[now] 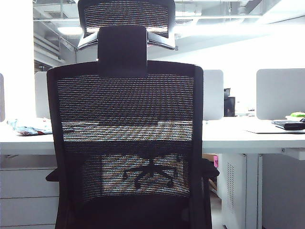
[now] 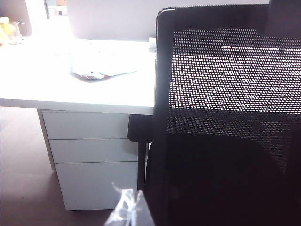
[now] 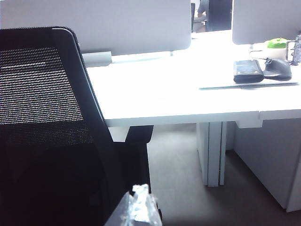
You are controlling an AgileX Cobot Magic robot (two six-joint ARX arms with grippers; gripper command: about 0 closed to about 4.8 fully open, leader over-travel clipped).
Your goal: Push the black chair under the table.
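Note:
The black chair fills the middle of the exterior view, its mesh back and headrest facing me and its seat partly in front of the table. Neither gripper shows in that view. In the left wrist view my left gripper is shut, its tape-wrapped tips right beside the edge of the chair's back frame; I cannot tell whether they touch. In the right wrist view my right gripper is shut too, close to the other edge of the chair back. An armrest reaches under the white tabletop.
A white drawer cabinet stands under the table to the chair's left, and a white panel leg to its right. On the tabletop lie a crumpled cloth, a black wallet and a mouse. Divider screens stand behind.

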